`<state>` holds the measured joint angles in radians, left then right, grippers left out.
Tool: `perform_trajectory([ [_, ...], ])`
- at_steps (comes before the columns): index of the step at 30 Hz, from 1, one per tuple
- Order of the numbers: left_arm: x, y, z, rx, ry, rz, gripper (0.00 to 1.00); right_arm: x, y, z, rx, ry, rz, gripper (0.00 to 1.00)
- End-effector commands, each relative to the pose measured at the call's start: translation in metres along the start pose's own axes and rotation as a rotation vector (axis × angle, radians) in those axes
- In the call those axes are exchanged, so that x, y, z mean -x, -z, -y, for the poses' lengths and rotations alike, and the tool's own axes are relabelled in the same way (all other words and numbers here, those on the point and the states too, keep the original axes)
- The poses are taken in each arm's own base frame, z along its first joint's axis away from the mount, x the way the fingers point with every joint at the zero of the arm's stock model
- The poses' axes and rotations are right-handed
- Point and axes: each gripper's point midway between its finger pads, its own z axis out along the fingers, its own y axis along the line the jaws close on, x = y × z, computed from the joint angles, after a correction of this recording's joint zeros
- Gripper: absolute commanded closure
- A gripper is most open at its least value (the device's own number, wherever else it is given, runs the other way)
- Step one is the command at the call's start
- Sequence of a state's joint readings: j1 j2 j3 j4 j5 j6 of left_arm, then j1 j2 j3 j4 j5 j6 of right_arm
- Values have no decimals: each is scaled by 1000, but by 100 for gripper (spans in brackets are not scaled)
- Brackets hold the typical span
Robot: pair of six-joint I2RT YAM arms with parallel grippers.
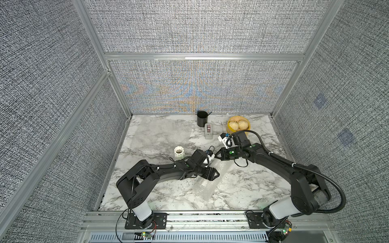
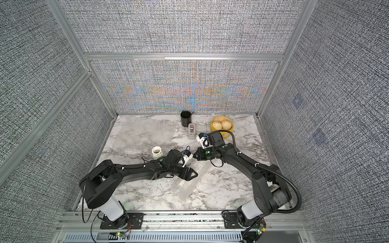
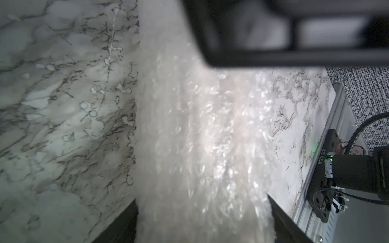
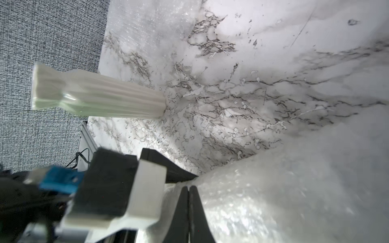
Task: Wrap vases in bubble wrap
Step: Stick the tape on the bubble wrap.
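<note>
A white ribbed vase (image 1: 179,152) (image 2: 156,152) (image 4: 101,96) stands upright left of centre, behind my left arm. A whitish roll of bubble wrap (image 1: 207,185) (image 2: 185,187) (image 3: 200,126) lies on the marble table (image 1: 242,189); nothing shows through it. My left gripper (image 1: 216,174) (image 3: 202,197) stands wide, with a finger against each side of the roll. My right gripper (image 1: 216,156) (image 4: 188,187) is shut at the roll's far end, its tips pinching the bubble wrap (image 4: 263,199). No other vase is in view.
A flat bubble wrap sheet (image 1: 157,134) lies at the back left. A black cup (image 1: 202,118), a small grey device (image 1: 208,131) and a yellow bowl of buns (image 1: 238,124) stand at the back. Fabric walls close three sides.
</note>
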<state>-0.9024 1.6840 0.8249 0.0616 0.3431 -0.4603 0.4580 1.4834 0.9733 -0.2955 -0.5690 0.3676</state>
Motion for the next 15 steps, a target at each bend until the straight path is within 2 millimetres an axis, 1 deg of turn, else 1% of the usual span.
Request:
perform_trajectory([
  [1, -57, 2, -37, 161, 60, -198, 52, -26, 8, -8, 58, -48, -62, 99],
  [3, -57, 3, -38, 164, 58, -197, 52, -39, 9, -13, 101, -82, -92, 99],
  [5, -57, 2, -38, 168, 54, -199, 52, -46, 10, -17, 128, -100, -112, 99],
  [7, -57, 2, -38, 168, 53, -202, 52, -53, 10, -16, 129, -111, -120, 100],
  [15, -59, 2, -38, 166, 59, -207, 53, -70, 1, 9, 37, -114, -161, 100],
])
